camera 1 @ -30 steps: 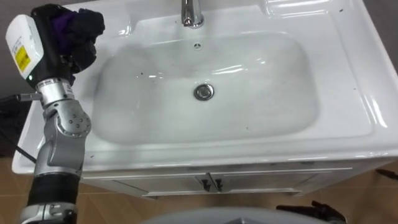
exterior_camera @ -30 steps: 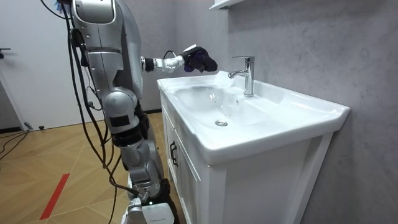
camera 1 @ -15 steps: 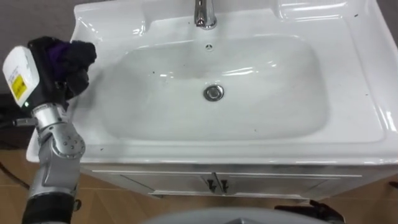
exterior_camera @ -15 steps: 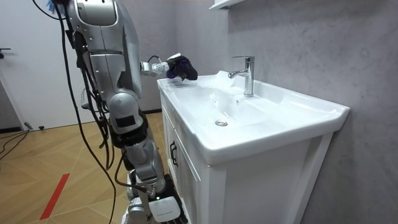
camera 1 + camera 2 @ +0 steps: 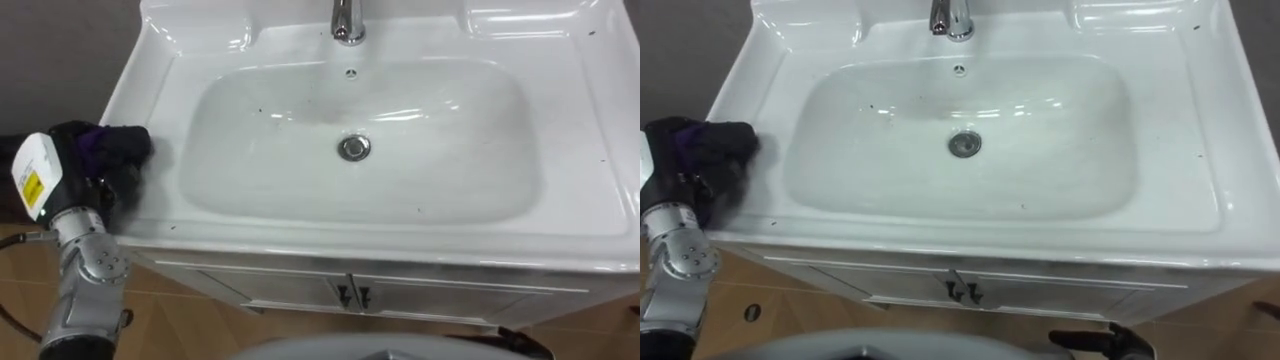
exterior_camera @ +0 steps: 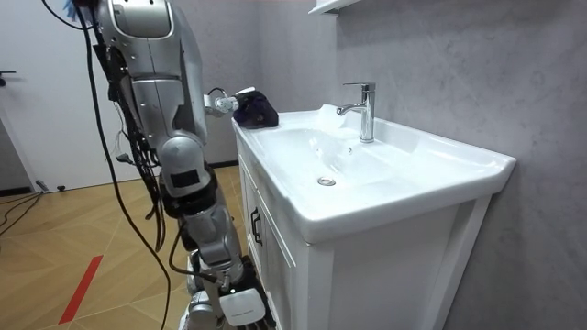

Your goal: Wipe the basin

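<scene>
Basin (image 5: 450,150) just right of left robot hand (image 5: 72,165) clenched round dark cloth (image 5: 122,145).

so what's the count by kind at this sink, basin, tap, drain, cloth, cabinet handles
basin: 1
tap: 1
drain: 1
overflow hole: 1
dark cloth, held in the left hand: 1
cabinet door handles: 2
total: 7
</scene>
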{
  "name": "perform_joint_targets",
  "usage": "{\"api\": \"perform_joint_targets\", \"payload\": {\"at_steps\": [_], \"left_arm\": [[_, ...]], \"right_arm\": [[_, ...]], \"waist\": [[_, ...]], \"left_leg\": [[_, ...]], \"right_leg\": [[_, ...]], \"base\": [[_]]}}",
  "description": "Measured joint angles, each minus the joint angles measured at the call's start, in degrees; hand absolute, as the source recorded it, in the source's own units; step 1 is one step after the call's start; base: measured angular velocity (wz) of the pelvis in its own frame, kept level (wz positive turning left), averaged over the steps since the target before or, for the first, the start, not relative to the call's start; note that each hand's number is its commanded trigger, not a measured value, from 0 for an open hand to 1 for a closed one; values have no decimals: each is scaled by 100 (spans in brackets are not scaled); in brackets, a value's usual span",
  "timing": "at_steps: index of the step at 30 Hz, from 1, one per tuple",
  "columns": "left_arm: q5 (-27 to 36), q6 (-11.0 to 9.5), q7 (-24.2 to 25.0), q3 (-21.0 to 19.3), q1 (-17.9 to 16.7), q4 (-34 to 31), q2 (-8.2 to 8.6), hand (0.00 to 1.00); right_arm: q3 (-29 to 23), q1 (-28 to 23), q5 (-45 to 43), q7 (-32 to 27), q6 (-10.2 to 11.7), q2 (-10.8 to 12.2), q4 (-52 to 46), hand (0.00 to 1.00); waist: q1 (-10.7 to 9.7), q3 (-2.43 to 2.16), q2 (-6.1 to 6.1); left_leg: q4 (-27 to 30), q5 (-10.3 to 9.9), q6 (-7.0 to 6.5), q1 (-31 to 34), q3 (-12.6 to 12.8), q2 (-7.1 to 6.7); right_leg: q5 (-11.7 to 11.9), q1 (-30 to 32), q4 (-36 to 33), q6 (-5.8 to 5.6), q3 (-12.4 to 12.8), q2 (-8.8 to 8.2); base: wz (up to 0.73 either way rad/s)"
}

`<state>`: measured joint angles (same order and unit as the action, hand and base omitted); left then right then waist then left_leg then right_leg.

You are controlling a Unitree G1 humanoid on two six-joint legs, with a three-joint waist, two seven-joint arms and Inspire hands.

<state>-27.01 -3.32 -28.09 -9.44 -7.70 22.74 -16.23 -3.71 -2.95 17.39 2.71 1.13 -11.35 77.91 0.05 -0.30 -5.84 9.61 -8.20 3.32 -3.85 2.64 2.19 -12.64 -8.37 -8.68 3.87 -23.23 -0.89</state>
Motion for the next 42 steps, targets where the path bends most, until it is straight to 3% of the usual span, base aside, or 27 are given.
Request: {"api": "perform_joint_targets", "payload": {"at_steps": [1, 2, 15, 35, 42], "left_arm": [[27, 2, -1, 0, 4, 138, 0, 28], [39, 5, -1, 0, 7, 223, 0, 0], [41, 61, -22, 5, 13, 417, 0, 0], [-78, 58, -176, 5, 308, 288, 0, 0], [-286, -15, -594, 5, 361, 22, 0, 0]], "right_arm": [[4, -4, -6, 3, 0, -8, 0, 0], [5, -3, -6, 4, 0, -9, 0, 0], [2, -2, -2, 59, -2, -15, -13, 0], [22, 5, 4, 146, 2, -9, -47, 0], [6, -30, -58, -14, 23, 17, -185, 0]], "waist": [[-48, 0, -2], [-72, -2, -10], [-276, 28, 18], [-287, 35, 55], [-321, 45, 67]], "left_leg": [[-4, 0, 0, -15, 2, -2], [-9, 0, 0, -29, 4, -3], [4, 0, 0, -9, 40, -8], [-7, 0, 0, 80, 34, -10], [-9, 0, 0, 53, 29, -11]], "right_leg": [[0, -22, 1, -1, -2, -1], [0, -42, 3, -1, -3, -1], [-1, -48, 69, -3, -14, 3], [0, 20, 52, -4, -15, 0], [0, 40, 68, -4, 46, 2]], "base": [[0], [0], [0], [0], [-4]]}}
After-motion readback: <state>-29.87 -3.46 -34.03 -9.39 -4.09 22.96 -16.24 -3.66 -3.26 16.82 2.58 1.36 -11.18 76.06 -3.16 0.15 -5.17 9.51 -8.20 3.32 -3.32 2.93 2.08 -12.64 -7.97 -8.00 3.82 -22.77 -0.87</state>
